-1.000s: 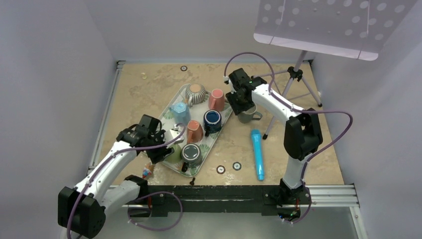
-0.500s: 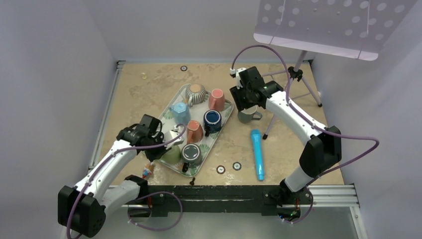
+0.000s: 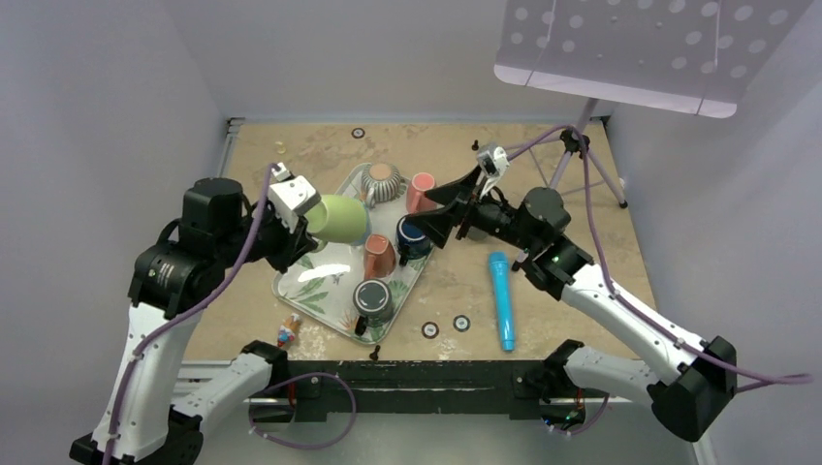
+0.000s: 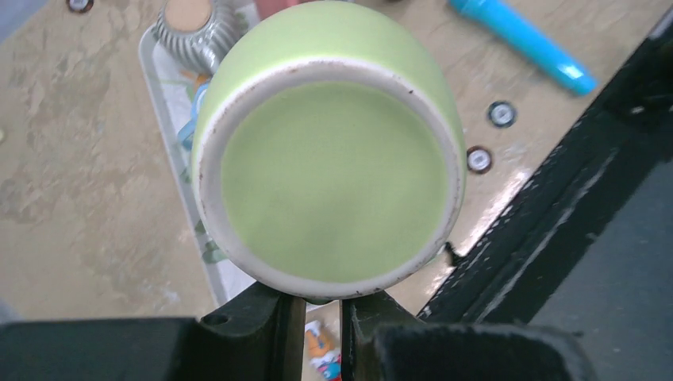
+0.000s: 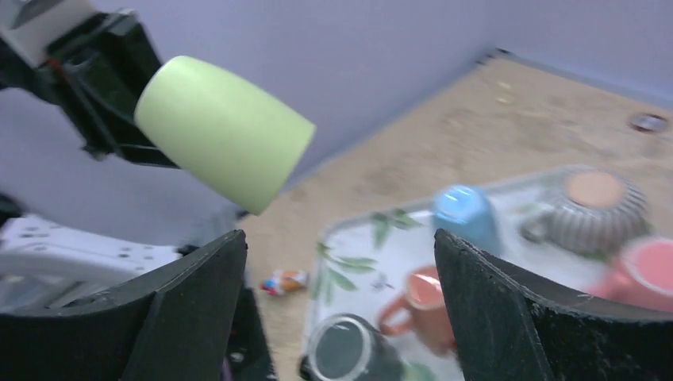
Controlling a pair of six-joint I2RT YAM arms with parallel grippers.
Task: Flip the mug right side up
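Observation:
A light green mug [image 3: 341, 219] hangs in the air above the leaf-print tray [image 3: 318, 283], lying on its side. My left gripper [image 3: 308, 217] is shut on it. In the left wrist view its flat base [image 4: 329, 175] faces the camera, and the fingers [image 4: 282, 325] pinch at its lower edge. The handle is hidden. My right gripper [image 3: 432, 217] is open and empty, raised over the tray's right side and pointing left at the mug. The mug also shows in the right wrist view [image 5: 226, 131], beyond the wide-apart jaws.
The tray holds a grey ribbed mug [image 3: 382, 181], a pink mug [image 3: 421, 192], an orange mug [image 3: 379, 256], a dark blue mug [image 3: 411, 232] and a black mug [image 3: 373, 298]. A blue cylinder [image 3: 501, 298] lies to the right. A tripod [image 3: 580, 145] stands at the back right. A small toy [image 3: 287, 332] lies near the front edge.
My left arm has lifted the green mug off the tray's near-left corner, up and farther back. My right arm has left the grey mug and swung over the tray.

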